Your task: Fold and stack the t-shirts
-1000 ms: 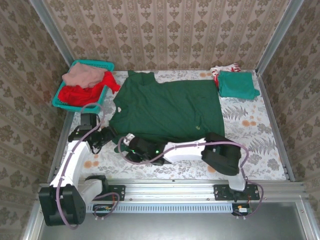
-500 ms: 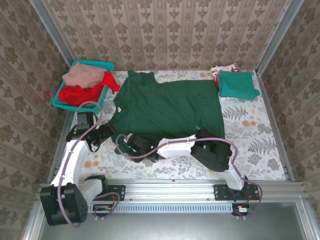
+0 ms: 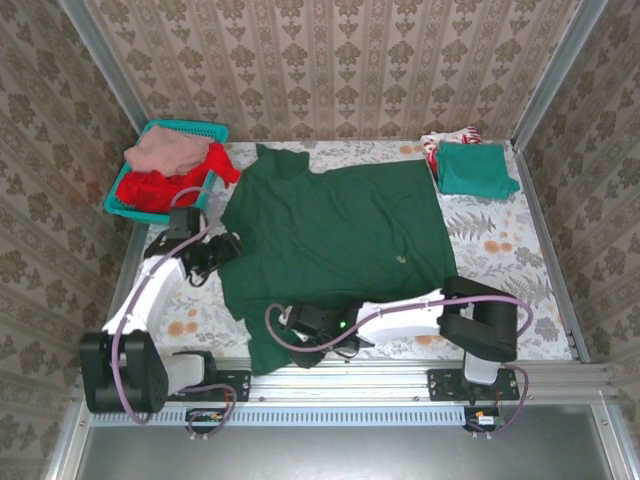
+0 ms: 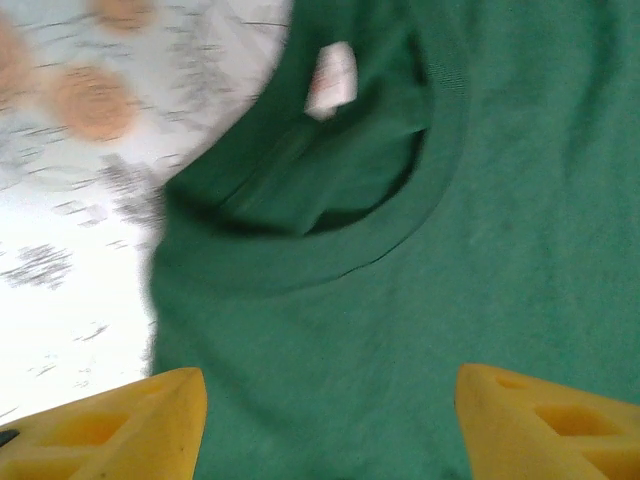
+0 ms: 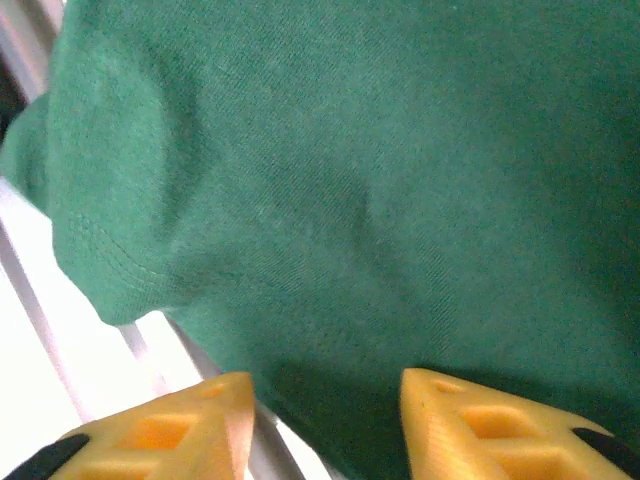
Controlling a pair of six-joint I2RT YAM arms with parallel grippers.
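1. One dark green t-shirt [image 3: 340, 220] lies spread across the middle of the counter [image 3: 500, 250], with its near-left corner reaching the counter's near edge.
2. Left end effector [image 4: 325, 425]: fingers apart, poised over the shirt just short of the collar [image 4: 400, 220] at the garment's left side. A pale label [image 4: 332, 78] shows inside the neck.
3. Right end effector [image 5: 325, 425]: fingers apart over the near-left corner of the same shirt, with the cloth lying beneath them.
4. Teal-green t-shirt [image 3: 475, 170]: folded at the far right corner, touching a white-red t-shirt [image 3: 445, 140] behind it.
5. Red t-shirt [image 3: 160, 192] and dusty pink t-shirt [image 3: 165, 150]: heaped in the teal basket [image 3: 185, 128] at the far left — the red one spills over the rim.
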